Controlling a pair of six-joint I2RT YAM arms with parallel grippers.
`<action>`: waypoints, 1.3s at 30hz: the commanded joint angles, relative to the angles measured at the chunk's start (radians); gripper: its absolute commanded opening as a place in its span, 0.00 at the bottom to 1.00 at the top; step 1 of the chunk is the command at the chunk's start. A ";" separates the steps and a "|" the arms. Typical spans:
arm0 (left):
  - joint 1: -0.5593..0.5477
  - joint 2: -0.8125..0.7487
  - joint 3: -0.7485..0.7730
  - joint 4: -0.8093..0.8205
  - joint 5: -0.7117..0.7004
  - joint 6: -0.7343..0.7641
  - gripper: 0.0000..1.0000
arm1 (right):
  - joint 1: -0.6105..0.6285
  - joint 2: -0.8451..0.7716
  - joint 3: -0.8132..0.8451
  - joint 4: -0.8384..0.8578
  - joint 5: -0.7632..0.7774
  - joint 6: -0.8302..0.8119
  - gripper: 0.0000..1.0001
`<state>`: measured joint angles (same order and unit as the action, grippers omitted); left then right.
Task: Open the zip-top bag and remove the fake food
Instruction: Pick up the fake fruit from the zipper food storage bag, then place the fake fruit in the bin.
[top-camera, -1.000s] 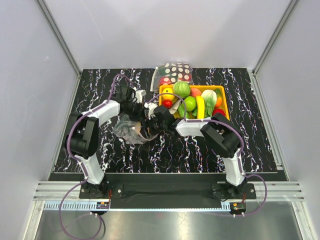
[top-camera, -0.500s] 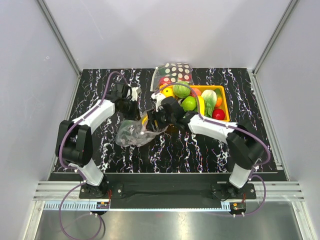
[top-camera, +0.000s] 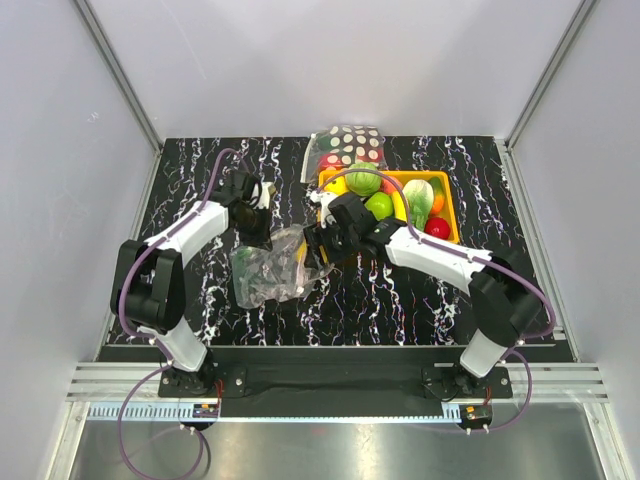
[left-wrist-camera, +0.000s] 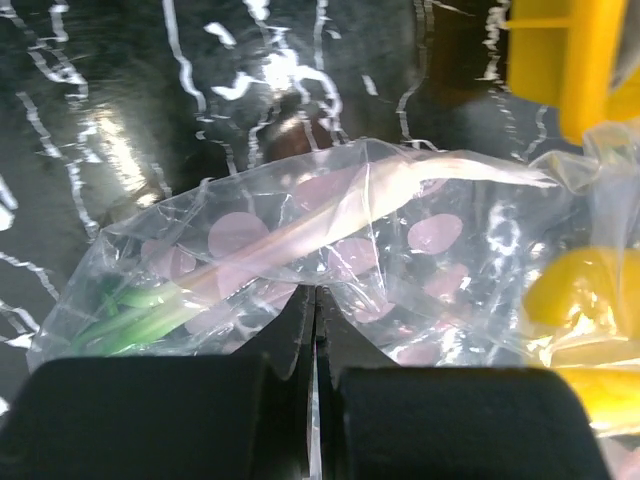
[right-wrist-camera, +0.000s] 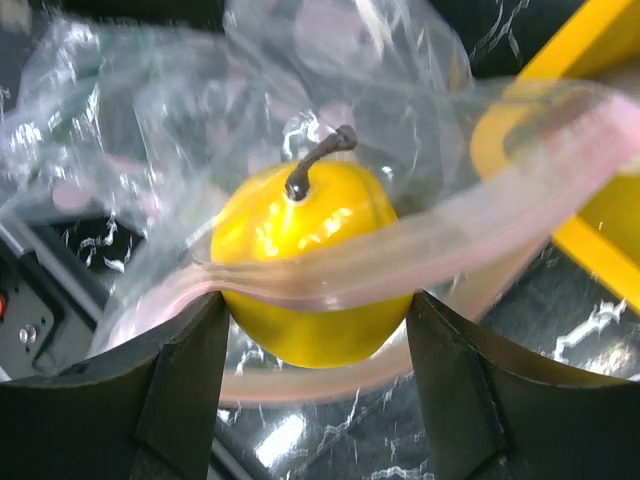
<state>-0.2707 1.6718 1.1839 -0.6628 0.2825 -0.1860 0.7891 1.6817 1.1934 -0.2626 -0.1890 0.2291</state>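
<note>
The zip-top bag sits crumpled on the bench between the arms, with a green-stalked toy vegetable inside it. The left gripper is closed, pinching a fold of the bag's film. To its right, the right gripper stands wide, clamped on either side of a yellow toy fruit at the bag's mouth. The pink zip strip crosses the fruit's front. Farther back, a yellow tray holds more fake food. Beyond it lies a polka-dot bag.
</note>
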 joint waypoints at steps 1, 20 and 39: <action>0.013 -0.018 0.010 -0.012 -0.080 0.026 0.00 | -0.005 -0.069 0.066 -0.113 -0.033 -0.020 0.18; 0.085 0.109 0.158 -0.008 -0.060 -0.079 0.00 | -0.005 -0.198 0.083 -0.308 -0.124 0.006 0.16; 0.171 0.049 0.123 -0.009 -0.009 -0.072 0.00 | -0.263 -0.019 0.396 -0.382 -0.064 -0.054 0.14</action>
<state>-0.1009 1.7893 1.3064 -0.6849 0.2348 -0.2699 0.5552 1.5776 1.5311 -0.6456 -0.2844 0.2165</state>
